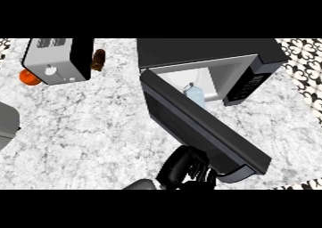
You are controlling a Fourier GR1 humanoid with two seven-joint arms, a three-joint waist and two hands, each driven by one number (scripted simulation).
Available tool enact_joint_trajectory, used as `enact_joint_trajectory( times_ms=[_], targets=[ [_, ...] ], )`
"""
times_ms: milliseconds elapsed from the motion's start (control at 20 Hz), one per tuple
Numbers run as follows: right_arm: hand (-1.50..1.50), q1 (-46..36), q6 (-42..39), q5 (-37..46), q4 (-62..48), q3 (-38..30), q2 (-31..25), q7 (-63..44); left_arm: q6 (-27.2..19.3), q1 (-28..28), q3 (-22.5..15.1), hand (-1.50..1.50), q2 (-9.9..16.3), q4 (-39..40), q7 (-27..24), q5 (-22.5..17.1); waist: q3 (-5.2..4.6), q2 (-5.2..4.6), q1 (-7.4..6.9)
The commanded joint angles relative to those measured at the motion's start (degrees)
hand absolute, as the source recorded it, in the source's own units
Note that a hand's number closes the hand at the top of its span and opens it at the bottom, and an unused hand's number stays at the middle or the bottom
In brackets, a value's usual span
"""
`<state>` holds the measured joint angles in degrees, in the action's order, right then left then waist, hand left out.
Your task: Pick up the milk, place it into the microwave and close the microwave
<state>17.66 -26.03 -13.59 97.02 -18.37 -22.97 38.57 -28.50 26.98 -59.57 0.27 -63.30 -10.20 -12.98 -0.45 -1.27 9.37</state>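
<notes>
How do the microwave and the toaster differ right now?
The microwave is dark and much larger; the toaster is smaller, with a pale top and a black side. The microwave stands at the back right of the counter, its door swung open, the milk inside; the toaster sits at the back left. Both are boxy and rest on the counter.

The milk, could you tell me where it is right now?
In the head view the milk stands inside the open microwave, upper right of centre, just behind the top edge of the swung-out microwave door.
</notes>
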Motion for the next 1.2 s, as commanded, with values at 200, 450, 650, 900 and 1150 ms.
enact_joint_trajectory(
  times_ms=[200, 450, 650, 900, 1150],
  targets=[
    [-1.50, -1.13, -4.45, -4.53, 3.40, 1.26, -2.98, -1.92, -7.15, 4.92, 5.20, 1.50, -0.25, -2.30, -6.81, -9.02, -0.28, -0.99, 2.98],
    [-1.50, -2.46, -4.56, -6.98, 4.87, 1.67, -4.31, -4.42, -8.25, 9.09, 6.56, 1.50, -0.25, -0.58, -7.26, -14.25, -0.10, -1.61, 4.99],
    [-1.50, -3.62, -5.51, -9.31, 6.29, 0.90, -6.64, -5.89, -8.21, 12.51, 9.19, 1.50, -0.26, 2.24, -8.21, -17.99, -0.07, -1.96, 5.91],
    [-1.50, -4.27, -5.79, -11.04, 6.04, -0.16, -8.63, -7.71, -8.08, 16.13, 11.83, 1.50, -0.27, 6.14, -9.40, -21.98, 0.01, -2.62, 7.06],
    [-1.50, -5.37, -6.14, -12.61, 5.66, -1.13, -10.66, -9.37, -7.99, 18.97, 12.96, 1.50, -0.27, 7.92, -11.02, -25.50, 0.03, -2.95, 7.71]
  ],
)
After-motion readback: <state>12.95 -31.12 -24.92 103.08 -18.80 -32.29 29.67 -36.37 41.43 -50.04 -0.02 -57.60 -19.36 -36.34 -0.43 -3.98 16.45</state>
